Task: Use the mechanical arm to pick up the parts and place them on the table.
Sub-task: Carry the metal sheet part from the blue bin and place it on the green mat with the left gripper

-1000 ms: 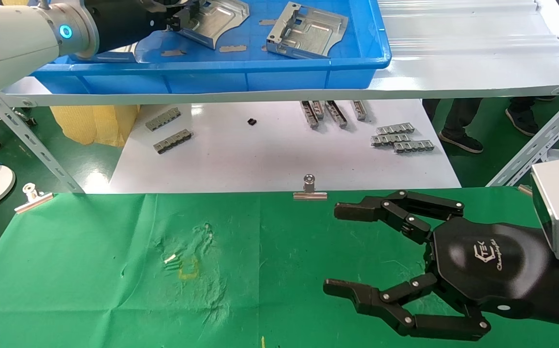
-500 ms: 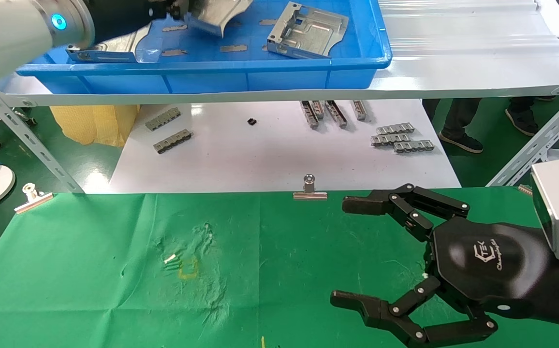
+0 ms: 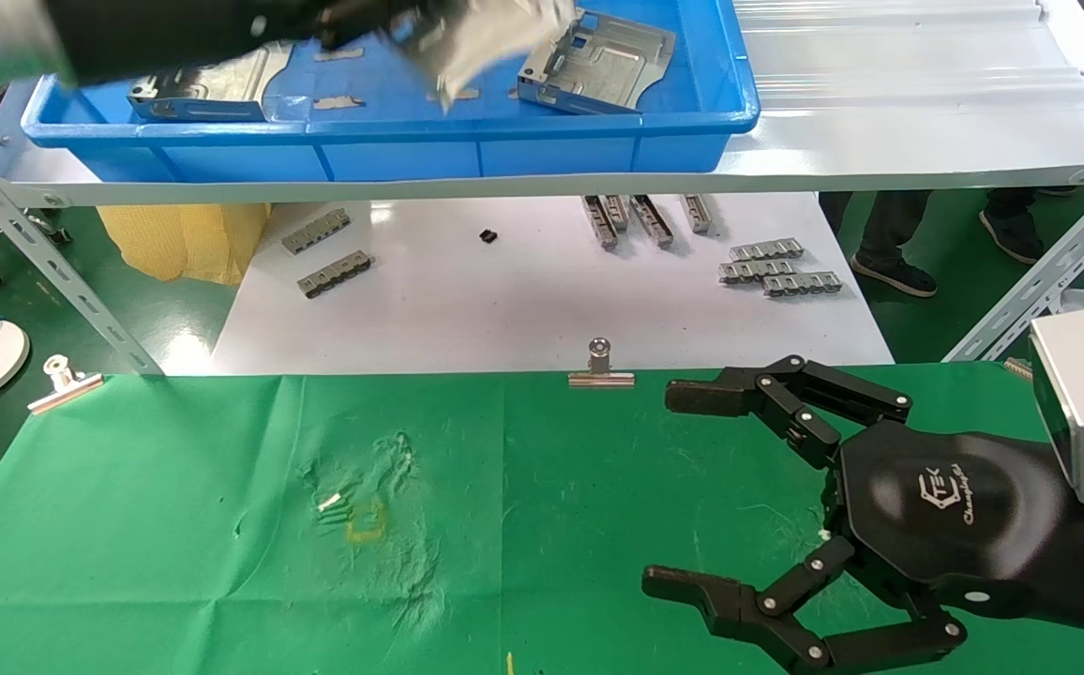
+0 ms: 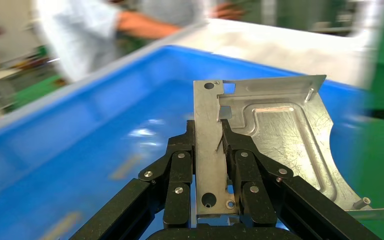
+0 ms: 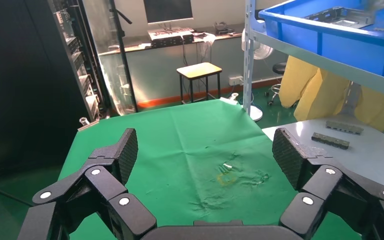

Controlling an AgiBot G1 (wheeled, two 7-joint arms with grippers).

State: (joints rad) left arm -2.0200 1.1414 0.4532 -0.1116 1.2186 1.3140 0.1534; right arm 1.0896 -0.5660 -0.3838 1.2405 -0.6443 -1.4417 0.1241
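Note:
My left gripper [image 3: 373, 21] is shut on a silver sheet-metal part [image 3: 486, 37] and holds it lifted over the blue tray [image 3: 411, 141] on the shelf. The left wrist view shows both finger sets clamped on the part's upturned tab [image 4: 209, 150], with my left gripper [image 4: 209, 142] above the tray floor. Two more parts lie in the tray, one at the left [image 3: 209, 89] and one at the right [image 3: 598, 61]. My right gripper [image 3: 678, 487] is open and empty over the right side of the green table [image 3: 176, 525]; it also shows in the right wrist view [image 5: 205, 155].
The pale grey metal shelf [image 3: 880, 122] carries the tray above a white board [image 3: 504, 300] with small grey ridged strips [image 3: 776, 267]. Silver binder clips [image 3: 601, 367] hold the cloth's far edge. A yellow mark [image 3: 366, 525] sits on the cloth, left of centre.
My left gripper has lifted the part out of the tray and carried it to the right. The right gripper stays open and has shifted only slightly.

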